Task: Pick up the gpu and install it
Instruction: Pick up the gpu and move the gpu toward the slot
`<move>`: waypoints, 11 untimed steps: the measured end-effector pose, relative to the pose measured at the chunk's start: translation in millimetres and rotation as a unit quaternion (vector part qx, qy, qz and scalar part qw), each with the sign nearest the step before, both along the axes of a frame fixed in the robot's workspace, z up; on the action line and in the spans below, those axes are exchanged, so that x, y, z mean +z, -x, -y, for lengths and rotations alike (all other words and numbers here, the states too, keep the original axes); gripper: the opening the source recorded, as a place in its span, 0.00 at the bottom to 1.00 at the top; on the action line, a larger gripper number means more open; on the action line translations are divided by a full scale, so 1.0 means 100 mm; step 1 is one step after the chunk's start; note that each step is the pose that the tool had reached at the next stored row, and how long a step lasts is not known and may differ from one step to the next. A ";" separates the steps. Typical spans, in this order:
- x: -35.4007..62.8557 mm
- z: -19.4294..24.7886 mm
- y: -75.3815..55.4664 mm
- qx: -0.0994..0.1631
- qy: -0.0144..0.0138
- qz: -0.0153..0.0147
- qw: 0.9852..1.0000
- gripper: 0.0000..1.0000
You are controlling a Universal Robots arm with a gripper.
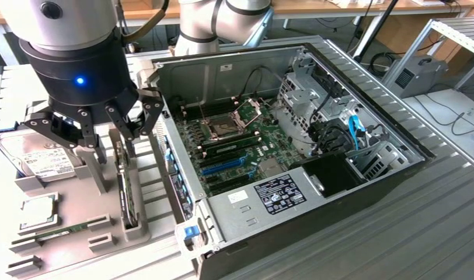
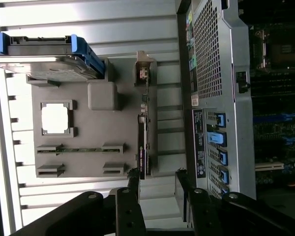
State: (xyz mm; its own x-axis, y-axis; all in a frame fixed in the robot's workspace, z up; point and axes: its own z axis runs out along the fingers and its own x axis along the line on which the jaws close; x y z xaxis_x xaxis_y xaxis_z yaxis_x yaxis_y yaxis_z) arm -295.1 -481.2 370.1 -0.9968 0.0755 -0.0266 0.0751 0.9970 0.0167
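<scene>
The gpu (image 1: 128,188) is a thin dark card standing on edge in a slot of the grey parts holder (image 1: 85,201), on the exterior view's left beside the open computer case (image 1: 377,169). My gripper (image 1: 108,139) hangs above the holder, over the card's near end, open and holding nothing. In the wrist view the gpu (image 2: 142,142) shows edge-on as a narrow dark strip, and my gripper (image 2: 157,194) stands apart from it. The strip lines up closer to one black finger than to the other.
The holder also carries a silver hard drive (image 1: 38,160), a processor (image 1: 38,213) and a memory stick (image 1: 58,233). Inside the case lies the motherboard (image 1: 237,140) with blue expansion slots (image 1: 225,166), cables and a drive cage (image 1: 307,99). The case wall (image 2: 221,73) stands close beside the holder.
</scene>
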 end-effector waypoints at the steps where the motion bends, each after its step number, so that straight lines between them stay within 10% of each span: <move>1: -0.003 0.000 0.00 0.000 0.000 0.000 1.000 0.42; 11: -0.044 0.000 0.02 0.000 0.000 0.000 1.000 0.42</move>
State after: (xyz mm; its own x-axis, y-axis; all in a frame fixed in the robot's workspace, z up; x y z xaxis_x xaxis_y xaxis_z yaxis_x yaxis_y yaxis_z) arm -296.9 -481.2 365.6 -0.9968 0.0755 -0.0266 0.0751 0.9970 0.0168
